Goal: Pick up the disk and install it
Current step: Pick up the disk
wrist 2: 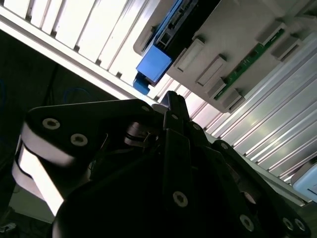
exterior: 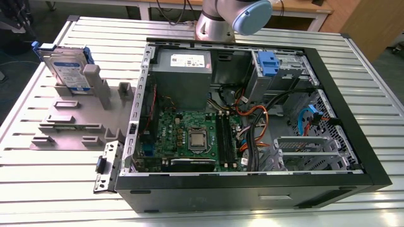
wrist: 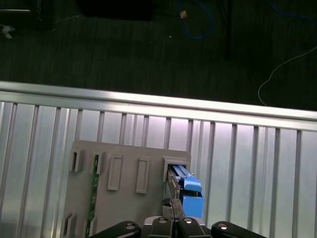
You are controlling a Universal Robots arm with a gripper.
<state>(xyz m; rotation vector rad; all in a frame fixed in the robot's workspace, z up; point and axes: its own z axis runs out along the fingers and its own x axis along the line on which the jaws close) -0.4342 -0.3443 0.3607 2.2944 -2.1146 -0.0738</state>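
The disk (exterior: 65, 67) stands upright on its edge in a slot of the grey fixture (exterior: 69, 124), on the exterior view's left. It is silver, with a white-and-blue label and a blue carrier rail. The first wrist view looks down on the disk (wrist: 174, 184) edge-on, its blue carrier (wrist: 191, 194) beside it. My gripper (wrist: 172, 206) hangs above that end of the fixture, apart from the disk, with its fingers closed together and nothing between them. In the second wrist view the gripper (wrist 2: 173, 100) tip points toward the blue carrier (wrist 2: 153, 67).
An open computer case (exterior: 252, 177) lies on the slatted metal table (exterior: 57, 175), with a grey power supply (exterior: 183, 78), motherboard and cables inside, and a blue latch piece (exterior: 267, 64) at its drive bay. A green circuit strip (wrist: 93, 191) sits in the fixture. The table edge (wrist: 148, 101) borders dark floor.
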